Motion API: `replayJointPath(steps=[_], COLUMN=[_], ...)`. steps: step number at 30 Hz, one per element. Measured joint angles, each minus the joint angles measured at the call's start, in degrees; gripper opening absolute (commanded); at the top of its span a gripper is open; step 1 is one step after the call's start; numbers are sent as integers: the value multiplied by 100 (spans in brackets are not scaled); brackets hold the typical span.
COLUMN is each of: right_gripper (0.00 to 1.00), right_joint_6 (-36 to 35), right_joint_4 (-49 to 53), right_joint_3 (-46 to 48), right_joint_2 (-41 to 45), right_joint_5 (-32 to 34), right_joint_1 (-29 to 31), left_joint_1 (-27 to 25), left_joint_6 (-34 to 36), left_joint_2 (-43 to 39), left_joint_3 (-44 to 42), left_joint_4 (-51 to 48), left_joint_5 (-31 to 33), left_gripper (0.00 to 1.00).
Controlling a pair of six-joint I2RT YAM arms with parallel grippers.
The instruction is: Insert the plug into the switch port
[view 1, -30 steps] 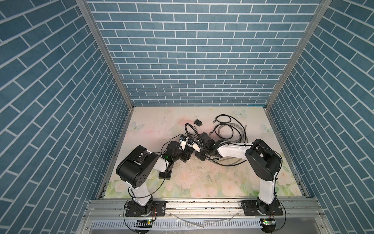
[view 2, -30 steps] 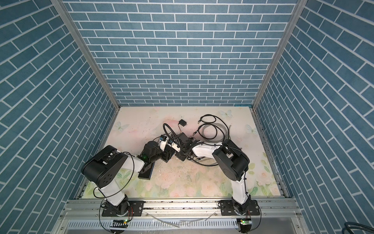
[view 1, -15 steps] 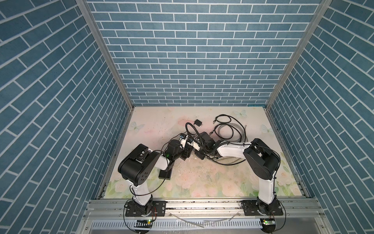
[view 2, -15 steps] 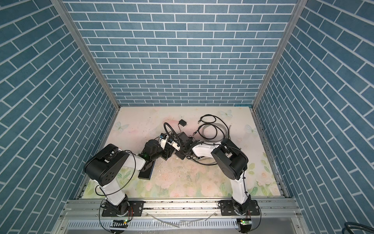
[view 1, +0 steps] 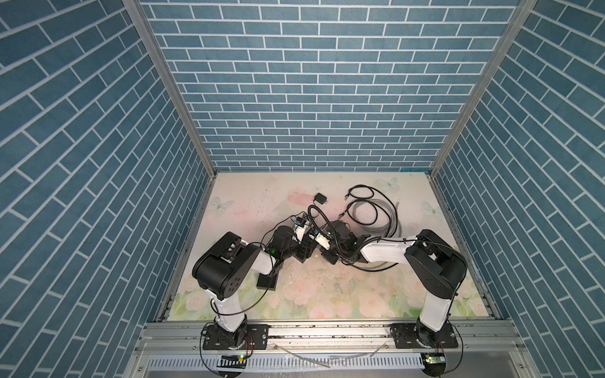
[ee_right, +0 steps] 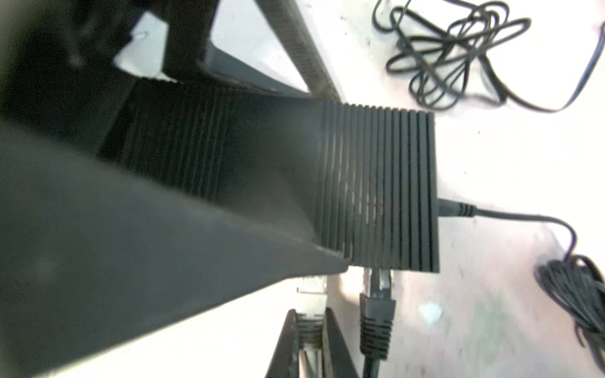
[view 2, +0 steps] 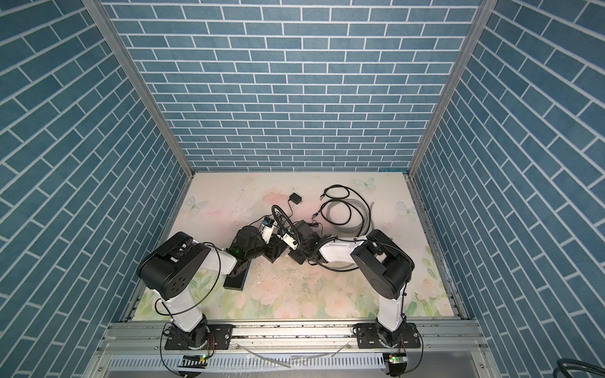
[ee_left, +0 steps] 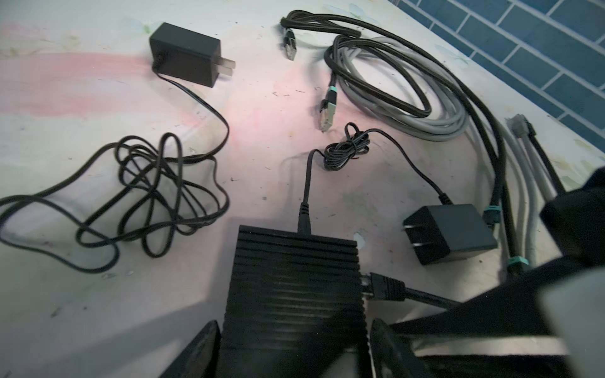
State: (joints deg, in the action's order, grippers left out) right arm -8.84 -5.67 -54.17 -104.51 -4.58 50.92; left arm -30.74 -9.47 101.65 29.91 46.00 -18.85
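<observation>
Floral table (view 1: 327, 294), blue brick walls (view 1: 294, 98): the switch (ee_left: 294, 281) sits mid-table, your left gripper (ee_left: 293, 327) clamped across its sides. Your right gripper (ee_right: 310, 317) pinches the plug (ee_right: 311, 294) just short of the port edge, beside a seated black plug (ee_right: 376, 311). Keep it square, push straight. The port itself is hidden behind the blurred left arm (ee_right: 131, 245).

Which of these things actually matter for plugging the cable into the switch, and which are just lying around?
For the job: switch, gripped by the left claw; silver plug, pinched in the right claw.

Lying about: wall charger with its tangled cord; second charger; coiled grey and black cables; black cable already in the switch.
</observation>
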Motion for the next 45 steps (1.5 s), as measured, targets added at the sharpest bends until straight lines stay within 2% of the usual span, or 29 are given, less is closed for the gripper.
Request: replayJointPath(steps=[11, 14, 18, 33, 45], right_gripper=[0, 5, 8, 9, 10], right_joint_6=[140, 197, 199, 197, 197], right_joint_4=[-610, -800, -933, -1128, -1231], right_joint_3=[400, 433, 444, 595, 656], right_joint_2=[122, 133, 146, 293, 391], right_joint_5=[122, 166, 201, 264, 273], right_joint_1=[103, 109, 116, 149, 151], left_joint_1=[-39, -42, -68, -103, -61], left_joint_6=[-188, -205, -271, -542, -966], left_joint_2=[-544, -741, -844, -844, -857], left_joint_3=[-179, -203, -203, -483, -844], left_joint_4=[-223, -254, -256, -186, 481], left_joint_5=[-61, 13, 122, 472, 1095], left_gripper=[92, 100, 99, 99, 100])
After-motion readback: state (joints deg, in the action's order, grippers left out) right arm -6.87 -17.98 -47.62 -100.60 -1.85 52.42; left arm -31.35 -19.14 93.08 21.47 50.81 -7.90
